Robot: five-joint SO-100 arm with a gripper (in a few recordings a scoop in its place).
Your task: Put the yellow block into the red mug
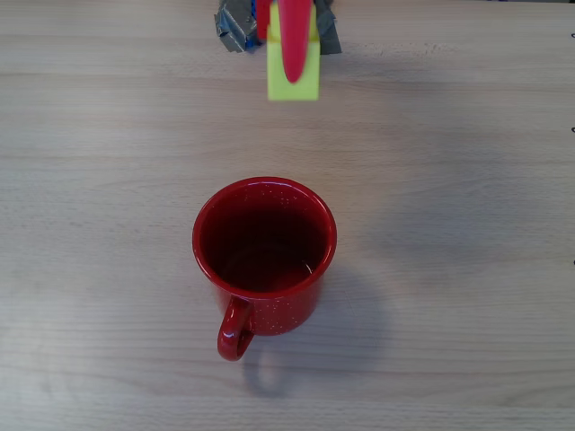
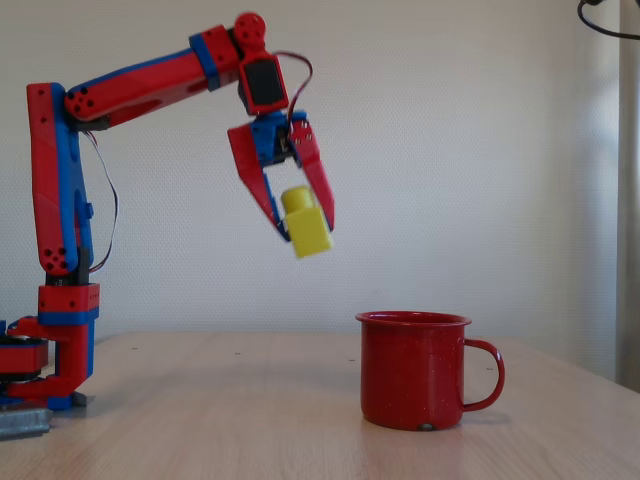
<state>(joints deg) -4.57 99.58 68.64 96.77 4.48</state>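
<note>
The hand (image 2: pixel 305 228) is clamped on the yellow block (image 2: pixel 306 228), held high beside the red mug (image 2: pixel 415 370)

No legible txt, labels, brands or nos. anywhere.

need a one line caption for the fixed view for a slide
Red and blue arm holds the yellow block in the air, short of the red mug.

Glossy speckled enamel is seen on the red mug (image 2: pixel 415 370); smooth matt plastic on the yellow block (image 2: pixel 305 226); pale matt wood grain on the table (image 1: pixel 467 180).
</note>
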